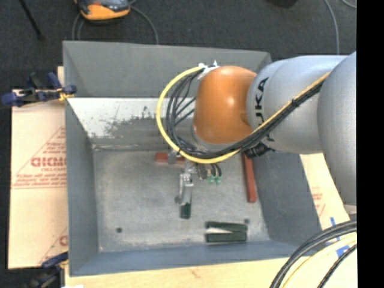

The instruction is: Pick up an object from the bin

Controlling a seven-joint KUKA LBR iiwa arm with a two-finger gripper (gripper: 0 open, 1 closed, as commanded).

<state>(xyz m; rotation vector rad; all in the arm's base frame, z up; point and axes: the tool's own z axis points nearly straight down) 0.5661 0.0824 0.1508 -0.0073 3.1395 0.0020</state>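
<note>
Over the middle of the bin (80, 185) floor we see the pincer (185, 198) pointing down, a slim pale metal piece that hangs below the orange cover (222, 104) on the arm's (300, 107) wrist. A yellow cable (159, 114) loops round the left side of that cover.

Right at the pincer's lower end sits a small dark green piece (185, 211), upright and narrow, touching the tip or just under it. We cannot tell whether the pincer stands wide or narrow, nor whether it grips this piece or only meets it; from above, the metal and the green piece run together in one line.

Near the front wall, to the right of the pincer and apart from it, a longer dark green block (226, 232) lies flat. A red-brown stick (249, 180) lies lengthwise along the right side of the floor, its upper end under the arm. A reddish piece (162, 158) lies toward the back, left of the wrist, partly hidden by the cables. A small bright green bit (213, 178) shows just right of the pincer's upper part; we cannot make out what it is.
</note>
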